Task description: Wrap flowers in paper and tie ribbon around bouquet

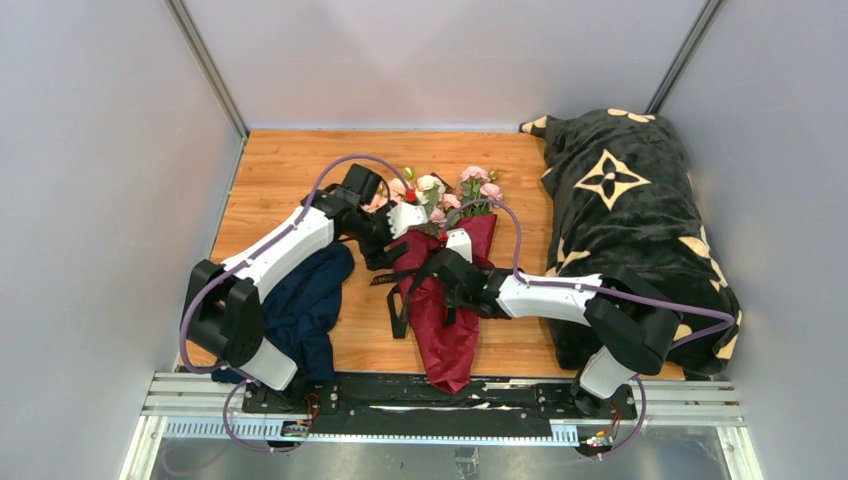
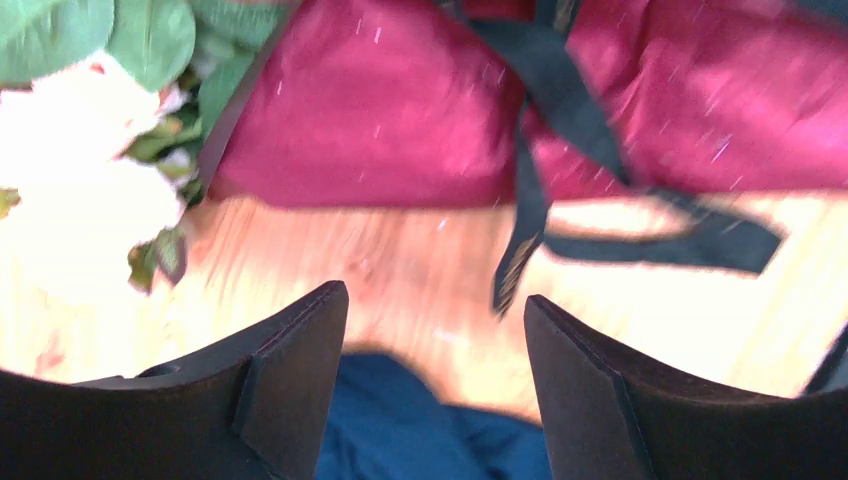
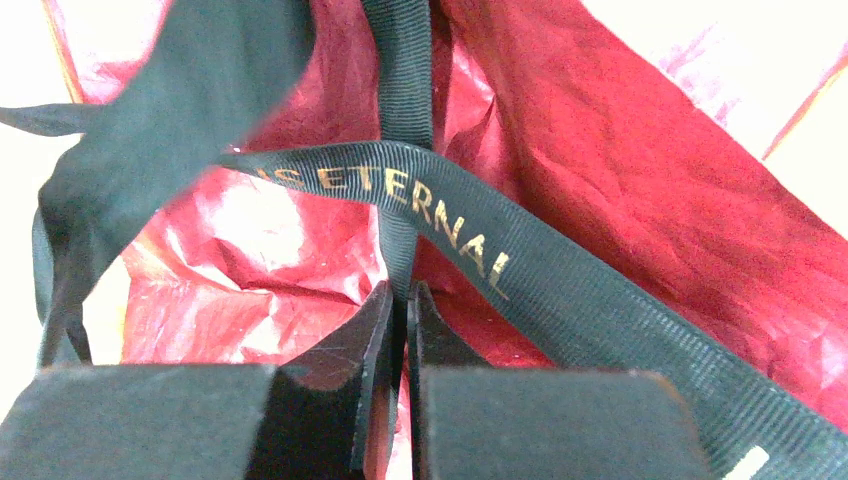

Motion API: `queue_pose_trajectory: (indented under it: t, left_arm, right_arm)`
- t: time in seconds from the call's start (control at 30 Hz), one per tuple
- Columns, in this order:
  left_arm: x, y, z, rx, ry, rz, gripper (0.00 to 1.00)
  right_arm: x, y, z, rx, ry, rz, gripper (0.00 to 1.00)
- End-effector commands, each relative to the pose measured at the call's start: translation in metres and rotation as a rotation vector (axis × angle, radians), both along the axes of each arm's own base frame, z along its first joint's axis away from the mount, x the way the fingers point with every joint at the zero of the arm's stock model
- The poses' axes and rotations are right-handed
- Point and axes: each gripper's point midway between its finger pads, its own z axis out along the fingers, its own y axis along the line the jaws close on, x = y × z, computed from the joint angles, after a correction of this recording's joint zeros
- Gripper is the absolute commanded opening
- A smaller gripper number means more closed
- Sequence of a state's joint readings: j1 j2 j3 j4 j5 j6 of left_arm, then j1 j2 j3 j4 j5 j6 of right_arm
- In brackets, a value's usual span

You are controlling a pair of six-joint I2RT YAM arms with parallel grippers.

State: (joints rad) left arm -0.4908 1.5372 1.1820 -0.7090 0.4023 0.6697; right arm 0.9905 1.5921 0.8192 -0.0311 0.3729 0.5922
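At the middle of the desk, the bouquet is laid with the flowers toward 12 o'clock and the pointy end of the red paper toward 6 o'clock. The black ribbon is wound round the paper, and loose loops are seen at the 9 o'clock side.

One strand of the ribbon is pinched by the right fingers, which are pressed almost together. The left fingers are spread wide and nothing is held in them. They are found near the flowers, at about 10 o'clock.

No tight knot can be seen. If the strand is pulled hard, the whole bouquet could be dragged, because it is not held down. The ribbon could be slipped off and the paper let open. The flowers could be squashed if the left fingers are brought down there.
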Motion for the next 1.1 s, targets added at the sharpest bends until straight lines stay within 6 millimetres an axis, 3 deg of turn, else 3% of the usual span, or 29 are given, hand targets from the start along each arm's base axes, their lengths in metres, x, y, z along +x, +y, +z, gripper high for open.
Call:
queue_pose_trajectory:
  t: [0.0,0.1,0.33,0.47,0.63,0.8,0.9,1.0,1.07]
  left_arm:
    - [-0.006,0.051,-0.012,0.131,-0.043,-0.206,0.74]
    - [-0.016,0.046,-0.027,0.102,-0.056,-0.296,0.74]
    - [-0.025,0.034,-0.063,0.084,0.0,-0.264,0.77]
    - [-0.011,0.032,-0.086,0.151,-0.029,-0.184,0.76]
    - [0.004,0.026,-0.088,0.137,-0.063,-0.147,0.71]
    - [0.013,0.022,-0.086,0.127,-0.09,-0.133,0.72]
    - [0.007,0.015,-0.087,0.096,-0.072,-0.165,0.74]
    - [0.004,0.014,-0.101,0.15,-0.072,-0.165,0.73]
    - [0.004,0.016,-0.11,0.188,-0.066,-0.16,0.67]
  right_arm:
    - [-0.007,-0.01,-0.003,-0.032,0.044,0.067,0.12]
    - [-0.007,-0.005,0.0,-0.02,0.051,0.087,0.15]
    - [-0.006,-0.005,0.007,-0.021,0.047,0.088,0.23]
    - [-0.005,-0.008,0.013,-0.039,0.041,0.089,0.28]
    - [-0.004,-0.008,0.018,-0.044,0.029,0.088,0.28]
    - [-0.004,-0.008,0.025,-0.047,0.014,0.094,0.2]
    - [-0.005,-0.008,0.027,-0.043,0.015,0.097,0.12]
    - [-0.005,-0.009,0.03,-0.041,0.013,0.097,0.1]
    - [-0.006,-0.01,0.03,-0.042,0.015,0.097,0.11]
